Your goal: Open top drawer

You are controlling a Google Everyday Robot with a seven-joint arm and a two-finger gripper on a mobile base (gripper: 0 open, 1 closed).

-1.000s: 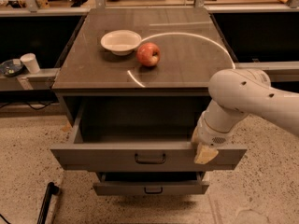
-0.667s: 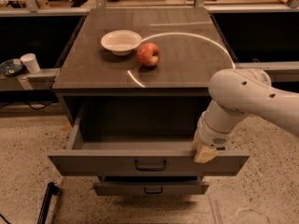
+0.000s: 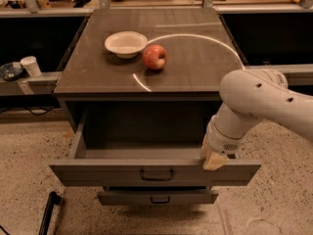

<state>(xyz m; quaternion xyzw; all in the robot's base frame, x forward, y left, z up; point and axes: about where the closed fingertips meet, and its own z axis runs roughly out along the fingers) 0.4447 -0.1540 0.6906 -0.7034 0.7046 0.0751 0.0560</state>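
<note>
The top drawer (image 3: 98,173) is pulled far out of the grey cabinet. Its flat grey front faces me with a small dark pull handle (image 3: 157,174) at centre. Its inside looks empty. My gripper (image 3: 215,159) hangs from the white arm (image 3: 259,102) at the drawer's right end, its tan tip resting at the top edge of the drawer front. A second, narrower drawer (image 3: 157,197) sticks out a little below.
A white bowl (image 3: 125,43) and a red apple (image 3: 154,57) sit on the cabinet top (image 3: 195,67). A white paper cup (image 3: 31,65) stands on a ledge at left. A dark bar (image 3: 46,213) lies on the floor at lower left.
The top drawer has slid further out toward me, and my gripper has stayed almost in place.
</note>
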